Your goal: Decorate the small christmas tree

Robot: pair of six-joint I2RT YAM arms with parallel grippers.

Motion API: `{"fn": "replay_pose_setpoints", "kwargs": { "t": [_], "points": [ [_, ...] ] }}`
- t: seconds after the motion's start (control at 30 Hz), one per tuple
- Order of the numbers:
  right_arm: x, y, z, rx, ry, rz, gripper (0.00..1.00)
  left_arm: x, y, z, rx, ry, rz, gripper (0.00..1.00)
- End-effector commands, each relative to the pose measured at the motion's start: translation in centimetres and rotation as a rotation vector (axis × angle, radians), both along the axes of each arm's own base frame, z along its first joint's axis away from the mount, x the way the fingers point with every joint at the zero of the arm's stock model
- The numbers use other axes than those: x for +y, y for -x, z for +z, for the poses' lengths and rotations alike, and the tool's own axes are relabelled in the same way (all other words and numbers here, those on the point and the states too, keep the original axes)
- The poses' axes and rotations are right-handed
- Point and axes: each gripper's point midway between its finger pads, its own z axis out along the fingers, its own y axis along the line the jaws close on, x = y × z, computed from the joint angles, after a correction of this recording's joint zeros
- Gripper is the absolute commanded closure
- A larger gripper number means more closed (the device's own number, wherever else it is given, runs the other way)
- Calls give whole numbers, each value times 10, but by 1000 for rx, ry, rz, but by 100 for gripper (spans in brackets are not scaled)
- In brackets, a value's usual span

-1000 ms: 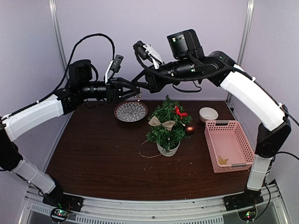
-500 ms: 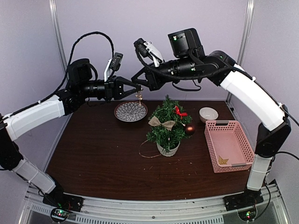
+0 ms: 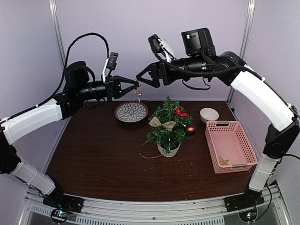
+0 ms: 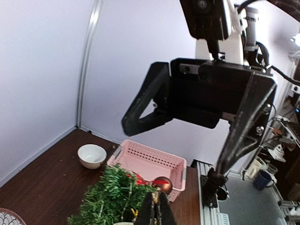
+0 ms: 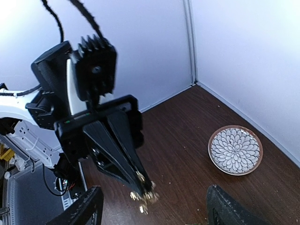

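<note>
Noting a dark brown table [image 3: 93, 154] enclosed by pale lilac walls, with metal posts at the back corners. The small christmas tree [image 3: 168, 126] stands upright in its white pot near mid-table, between a patterned plate [image 3: 131, 111] and a pink basket [image 3: 229, 146]. A white bowl [image 3: 209, 114] sits behind the basket. Left gripper [image 3: 137, 86], raised at the back, is pinched tight on a small gold ornament [image 3: 138, 94] dangling below its tips. Right gripper [image 3: 144, 78] faces it, jaws spread wide, holding nothing. Only the right wrist view shows the ornament up close. Only the left wrist view shows a blue mug [image 4: 263, 179] beyond the table edge.
</note>
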Motion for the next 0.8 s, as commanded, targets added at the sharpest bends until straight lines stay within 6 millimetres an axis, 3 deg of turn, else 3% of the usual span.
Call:
{"fn": "replay_pose_setpoints", "kwargs": {
  "t": [0.0, 0.13, 0.27, 0.37, 0.63, 0.77],
  "points": [
    [-45, -22, 23, 32, -94, -121, 21, 20, -39, 27, -24, 95, 240, 100],
    [-78, -37, 17, 64, -111, -221, 20, 26, -78, 18, 50, 107, 409, 100],
    [-103, -38, 4, 88, -105, -279, 20, 12, -99, 5, 102, 120, 406, 100],
    [-118, -36, -8, 117, -84, -314, 21, 1, -110, -6, 140, 162, 383, 100],
    [-145, -37, -47, 211, -10, -389, 23, -28, -127, -58, 195, 148, 357, 100],
    [-156, -14, -80, 303, 68, -367, 26, -42, -132, -68, 207, 144, 325, 100]
  ]
}}
